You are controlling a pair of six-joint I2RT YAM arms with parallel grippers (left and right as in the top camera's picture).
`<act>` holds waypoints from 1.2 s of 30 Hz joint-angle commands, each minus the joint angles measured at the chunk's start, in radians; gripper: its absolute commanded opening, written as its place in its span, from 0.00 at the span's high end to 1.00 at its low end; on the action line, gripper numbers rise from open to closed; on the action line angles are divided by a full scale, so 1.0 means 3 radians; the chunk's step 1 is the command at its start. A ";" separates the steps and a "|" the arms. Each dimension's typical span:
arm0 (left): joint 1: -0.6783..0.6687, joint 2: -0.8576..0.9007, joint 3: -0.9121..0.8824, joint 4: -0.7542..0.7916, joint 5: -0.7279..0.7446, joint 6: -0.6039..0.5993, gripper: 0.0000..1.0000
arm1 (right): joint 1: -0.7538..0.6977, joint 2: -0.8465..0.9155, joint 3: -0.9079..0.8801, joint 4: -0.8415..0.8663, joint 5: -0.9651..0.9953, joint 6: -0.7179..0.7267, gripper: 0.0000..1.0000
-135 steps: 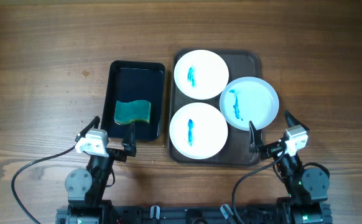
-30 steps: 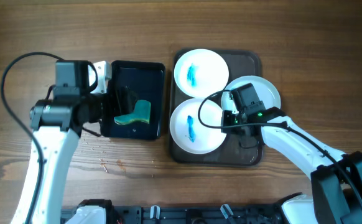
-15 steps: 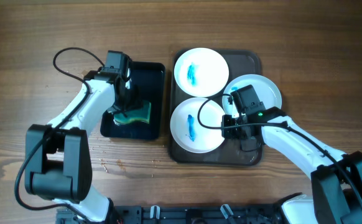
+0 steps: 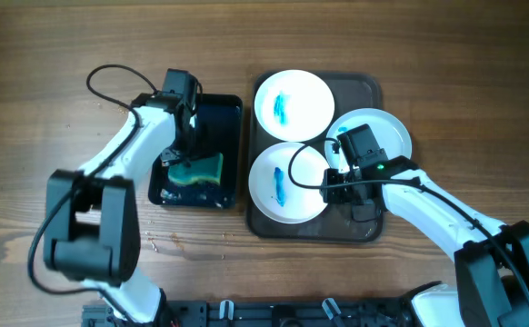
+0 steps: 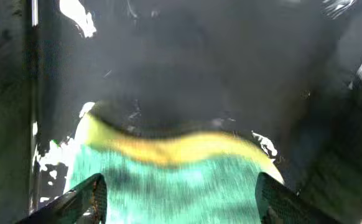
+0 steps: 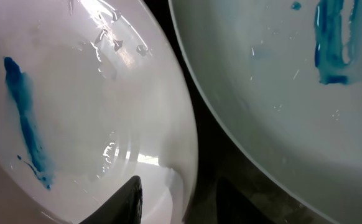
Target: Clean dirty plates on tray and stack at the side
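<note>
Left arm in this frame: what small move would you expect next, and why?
Probably close the left gripper on the green sponge. Its fingers stand wide apart at the sponge's two sides, low inside the black tray, and the plates show blue smears that need wiping.

We had all three plates (image 4: 293, 105) on the tray (image 4: 366, 85); left of it, the sponge (image 4: 198, 170) sat in the smaller tray's (image 4: 219, 118) near end.

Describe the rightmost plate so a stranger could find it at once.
Start at the large dark brown tray, right of the narrow black tray. Two white plates fill its left half; the rightmost plate sits alone, the only one overhanging the tray's right rim.
</note>
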 commanded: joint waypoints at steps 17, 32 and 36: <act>-0.0027 -0.0206 -0.0647 0.0621 0.0121 0.0004 0.96 | -0.0015 0.0071 0.0009 0.0037 0.0088 -0.0169 0.59; -0.1078 -0.0097 -0.0008 0.0577 0.0805 -0.0800 0.96 | -0.0019 0.0554 0.0013 0.0354 0.0370 -0.0047 0.96; -0.1436 0.0268 -0.0008 0.0908 0.0799 -0.0888 0.96 | -0.0019 0.0554 0.0013 0.0352 0.0369 -0.0046 0.96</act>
